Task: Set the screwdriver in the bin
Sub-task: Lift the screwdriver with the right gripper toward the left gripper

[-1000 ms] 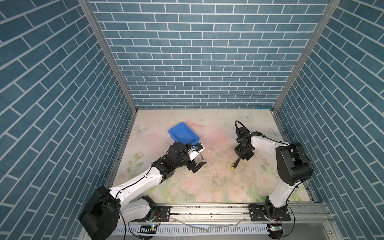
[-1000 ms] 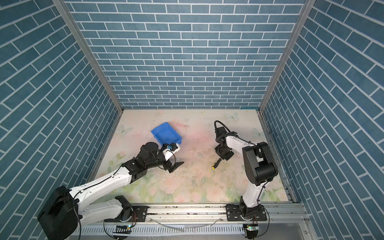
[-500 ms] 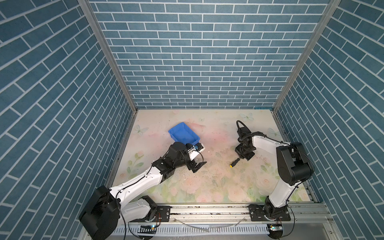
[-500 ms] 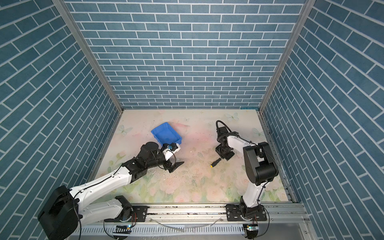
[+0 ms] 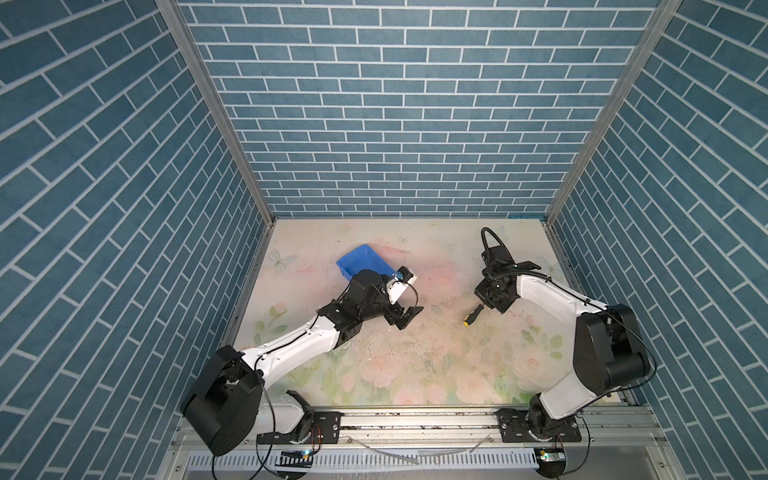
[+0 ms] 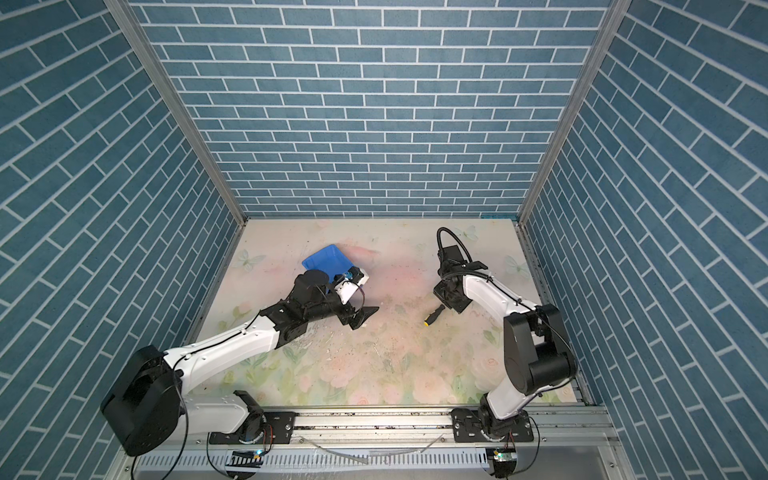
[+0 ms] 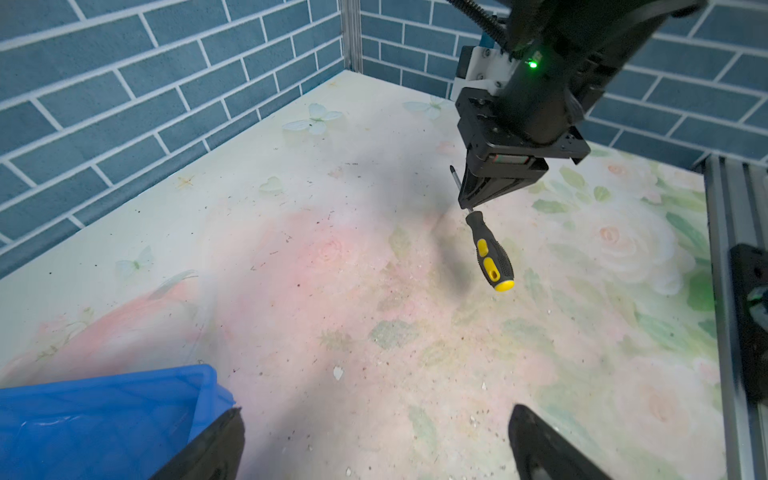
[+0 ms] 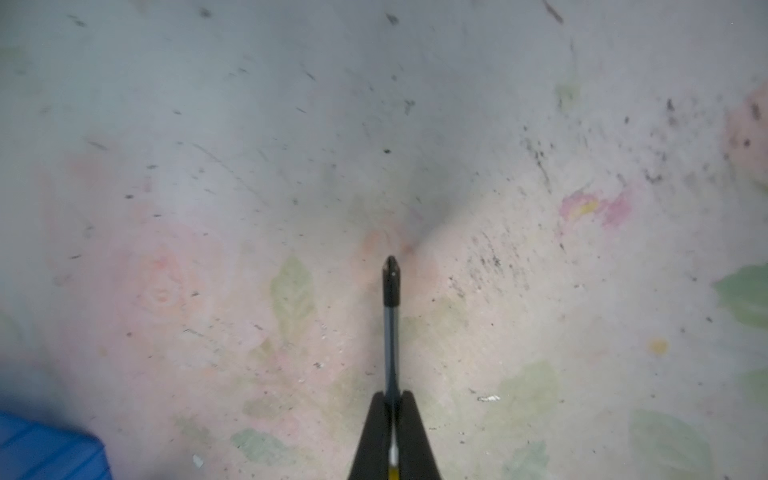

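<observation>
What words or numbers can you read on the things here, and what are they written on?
No readable text anywhere.
Screwdriver: yellow-and-black handle, no print shows.
Bin: plain blue, no label.
Table: flowers and butterflies only, no words.

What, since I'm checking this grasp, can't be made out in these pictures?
- Bright blue plastic bin: near corner behind the left arm in both top views; cut off by the edge in both wrist views.
- Yellow-and-black-handled screwdriver: handle mostly hidden behind the right gripper in the right wrist view.
- Left gripper: only fingertips show in left wrist view.
</observation>
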